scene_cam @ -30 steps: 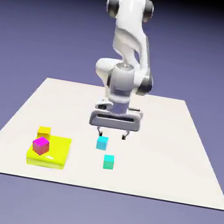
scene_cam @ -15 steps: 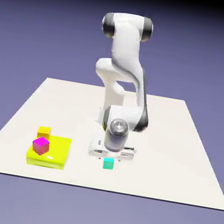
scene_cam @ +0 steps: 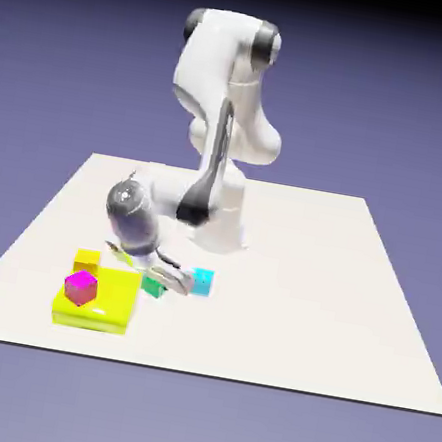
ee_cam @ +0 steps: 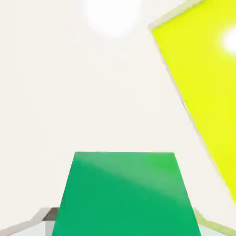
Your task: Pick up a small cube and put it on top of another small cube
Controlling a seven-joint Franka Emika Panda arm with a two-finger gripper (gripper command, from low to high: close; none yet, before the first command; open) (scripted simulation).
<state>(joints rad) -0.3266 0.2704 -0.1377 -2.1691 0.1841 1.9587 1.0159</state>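
Note:
My gripper (scene_cam: 161, 281) is shut on a small green cube (scene_cam: 153, 286), low over the table, right beside the yellow slab's right edge. In the hand view that green cube (ee_cam: 125, 193) fills the bottom middle, and only slivers of the grey fingertips (ee_cam: 42, 217) show at its sides. A small cyan cube (scene_cam: 202, 282) sits on the table just to the exterior view's right of the gripper. The hand points straight down, with the arm bent low toward the exterior view's left. Whether the green cube touches the table, I cannot tell.
A flat yellow slab (scene_cam: 109, 306) lies at the front left, also seen as the yellow slab (ee_cam: 203, 87) in the hand view. A magenta cube (scene_cam: 80, 287) rests on it and a small yellow cube (scene_cam: 87, 260) sits behind it.
The gripper came down onto the green cube at the front, shut on it, and swung it to the exterior view's left beside the yellow slab. The cyan cube has stayed put.

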